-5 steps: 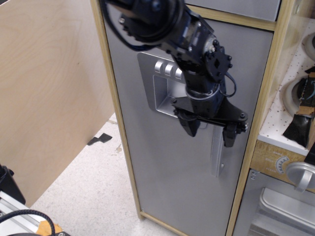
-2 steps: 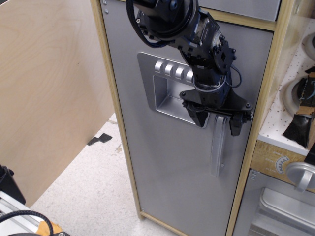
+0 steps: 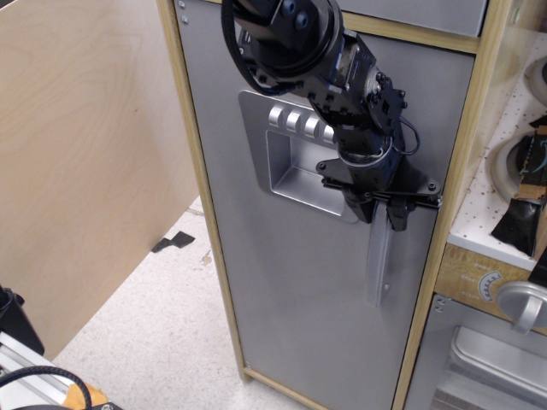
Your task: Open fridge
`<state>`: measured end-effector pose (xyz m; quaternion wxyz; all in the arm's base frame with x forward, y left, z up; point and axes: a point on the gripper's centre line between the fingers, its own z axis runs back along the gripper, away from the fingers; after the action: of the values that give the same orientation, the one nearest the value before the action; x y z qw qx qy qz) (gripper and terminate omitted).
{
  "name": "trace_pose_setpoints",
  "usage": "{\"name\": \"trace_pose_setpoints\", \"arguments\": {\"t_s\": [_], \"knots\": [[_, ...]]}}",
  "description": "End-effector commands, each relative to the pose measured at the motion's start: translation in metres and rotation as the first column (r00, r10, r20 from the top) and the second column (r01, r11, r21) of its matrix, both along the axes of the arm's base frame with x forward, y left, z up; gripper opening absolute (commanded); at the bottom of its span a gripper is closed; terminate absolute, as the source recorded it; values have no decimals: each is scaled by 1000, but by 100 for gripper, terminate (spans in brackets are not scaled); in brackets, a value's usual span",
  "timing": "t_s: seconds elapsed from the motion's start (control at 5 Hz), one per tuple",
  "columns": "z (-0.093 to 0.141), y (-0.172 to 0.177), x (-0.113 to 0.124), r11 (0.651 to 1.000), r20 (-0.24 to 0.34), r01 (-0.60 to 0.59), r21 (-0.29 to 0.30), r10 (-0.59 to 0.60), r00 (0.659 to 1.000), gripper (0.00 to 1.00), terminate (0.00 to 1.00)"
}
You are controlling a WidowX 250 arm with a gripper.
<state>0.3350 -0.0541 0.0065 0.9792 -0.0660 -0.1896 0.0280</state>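
Note:
The fridge (image 3: 282, 290) fills the middle of the view: a matte grey door in a light wood frame, standing closed. Its recessed dispenser panel (image 3: 295, 171) sits in the upper half. The silver vertical handle (image 3: 379, 265) runs down the door's right side. My black gripper (image 3: 379, 218) reaches down from above. Its two fingers sit close on either side of the handle's upper end, shut on it. The handle's top is hidden behind the gripper.
A large plywood panel (image 3: 85, 154) stands on the left, over a speckled white floor (image 3: 162, 325). On the right are a white pegboard shelf (image 3: 513, 154) with dark utensils, and below it the silver oven door (image 3: 483, 363) with its round knob (image 3: 523, 305).
The gripper has moved up and to the right onto the handle's upper end. Its fingers have drawn in from wide apart to close around the handle. The door has not moved.

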Motion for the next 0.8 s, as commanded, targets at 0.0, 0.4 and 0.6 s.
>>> {"name": "trace_pose_setpoints", "arguments": {"t_s": [0.0, 0.4, 0.6], "knots": [[12, -1, -18, 999, -34, -35, 3, 35, 999, 0, 0], [24, 4, -62, 999, -133, -43, 4, 43, 990, 0, 0], [30, 3, -84, 999, -157, -21, 34, 26, 987, 100, 0]]}}
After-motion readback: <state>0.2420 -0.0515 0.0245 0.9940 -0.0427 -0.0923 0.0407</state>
